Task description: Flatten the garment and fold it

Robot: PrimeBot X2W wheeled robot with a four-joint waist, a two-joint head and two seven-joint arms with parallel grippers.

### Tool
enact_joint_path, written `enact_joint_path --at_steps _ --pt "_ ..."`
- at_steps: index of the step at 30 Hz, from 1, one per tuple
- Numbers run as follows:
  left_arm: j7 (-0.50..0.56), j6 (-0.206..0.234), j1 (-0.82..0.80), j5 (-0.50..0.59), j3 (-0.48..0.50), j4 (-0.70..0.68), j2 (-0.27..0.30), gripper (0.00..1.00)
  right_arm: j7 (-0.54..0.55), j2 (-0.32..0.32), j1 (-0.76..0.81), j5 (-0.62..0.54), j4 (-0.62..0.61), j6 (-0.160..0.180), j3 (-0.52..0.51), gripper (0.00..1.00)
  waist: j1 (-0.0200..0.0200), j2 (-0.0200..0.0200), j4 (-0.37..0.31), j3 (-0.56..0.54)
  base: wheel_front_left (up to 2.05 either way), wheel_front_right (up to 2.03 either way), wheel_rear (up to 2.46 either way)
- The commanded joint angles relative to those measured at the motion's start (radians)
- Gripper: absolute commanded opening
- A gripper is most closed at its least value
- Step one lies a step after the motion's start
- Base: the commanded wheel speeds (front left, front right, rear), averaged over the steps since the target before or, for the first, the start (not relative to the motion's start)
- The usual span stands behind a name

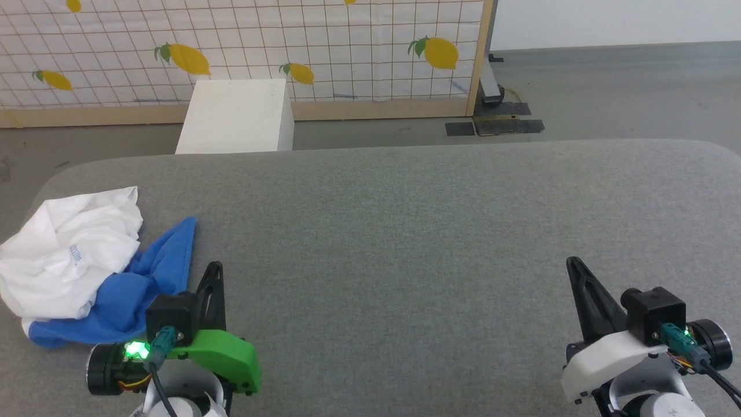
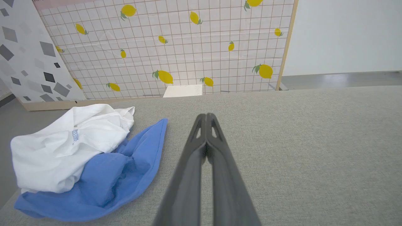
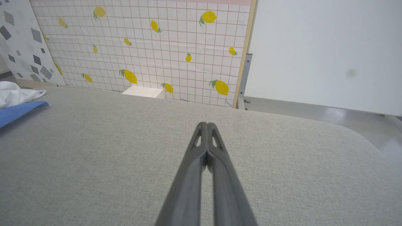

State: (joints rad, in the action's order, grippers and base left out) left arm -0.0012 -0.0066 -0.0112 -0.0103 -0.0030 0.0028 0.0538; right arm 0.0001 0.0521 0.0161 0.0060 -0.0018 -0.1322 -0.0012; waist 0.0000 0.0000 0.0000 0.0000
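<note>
On the grey padded table (image 1: 405, 220) I see the garment (image 1: 87, 266) crumpled at the left edge, just beside my left gripper (image 1: 213, 268). It and my right gripper (image 1: 573, 262) are both closed and empty.

The garment (image 1: 118, 289) is white and bright blue, its tiny print (image 1: 76, 253) seemingly bluish. The tabletop (image 1: 405, 231) is flecked grey; the backdrop panel (image 1: 347, 35) white, brown-gridded, with yellow lemons (image 1: 441, 53).
</note>
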Motion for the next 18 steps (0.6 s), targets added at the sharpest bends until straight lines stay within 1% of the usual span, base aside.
enact_joint_path --at_steps 1,2,12,18 --pt "0.001 0.007 0.011 0.010 0.003 -0.003 -0.004 0.00 0.000 -0.002 -0.016 -0.006 0.002 0.002 0.001 0.00 0.0000 0.0000 0.000 0.000 0.00 0.00 0.00" --pt "0.000 0.000 0.000 0.000 0.000 0.000 0.000 1.00 0.000 0.000 0.000 0.000 0.000 0.000 0.000 1.00 0.0000 0.0000 0.000 0.000 0.00 0.00 0.00" --pt "-0.013 0.011 -0.009 -0.010 -0.015 0.014 0.000 1.00 -0.007 0.000 -0.004 0.004 0.003 0.000 -0.006 1.00 0.0000 0.0000 0.004 0.000 0.00 0.00 0.00" --pt "-0.025 0.021 -0.018 -0.018 -0.025 0.030 0.000 1.00 -0.013 0.000 -0.006 0.006 0.007 0.000 -0.012 1.00 0.0000 0.0000 0.019 -0.001 0.00 0.00 0.00"
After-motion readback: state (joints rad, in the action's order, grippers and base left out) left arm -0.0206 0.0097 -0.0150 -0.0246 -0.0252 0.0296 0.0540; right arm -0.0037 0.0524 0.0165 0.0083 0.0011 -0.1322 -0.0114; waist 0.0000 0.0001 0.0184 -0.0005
